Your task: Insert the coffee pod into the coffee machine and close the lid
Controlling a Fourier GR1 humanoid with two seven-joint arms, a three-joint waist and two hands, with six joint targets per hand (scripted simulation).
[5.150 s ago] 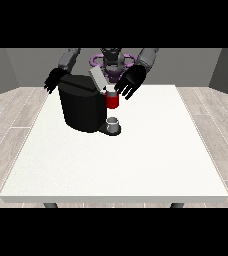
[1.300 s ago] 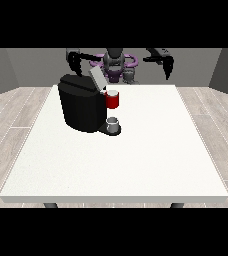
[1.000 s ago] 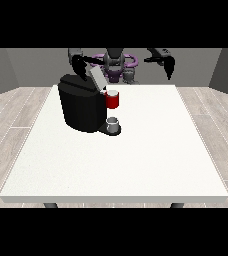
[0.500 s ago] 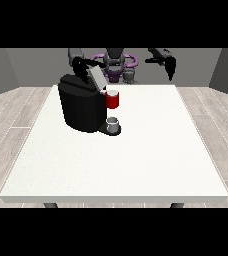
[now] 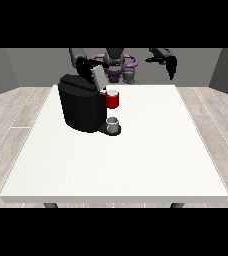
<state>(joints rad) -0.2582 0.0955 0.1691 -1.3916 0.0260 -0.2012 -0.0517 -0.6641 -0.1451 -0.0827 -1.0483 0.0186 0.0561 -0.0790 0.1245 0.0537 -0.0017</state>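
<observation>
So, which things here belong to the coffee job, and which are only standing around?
For the job:
- coffee machine, its lid raised
- the hand at the view's left, at the lid
- red thing at the machine

Not in use:
- grey thing on the machine's base; I cannot tell what it is
- the hand at the view's right, off the table

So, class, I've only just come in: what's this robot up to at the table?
A humanoid robot stands behind a white table that holds a black coffee machine. The robot hand at the view's left is up by the machine's raised lid. The robot hand at the view's right hangs in the air, away from the machine, holding nothing. A red thing at the machine sits above a grey thing on its base.
</observation>
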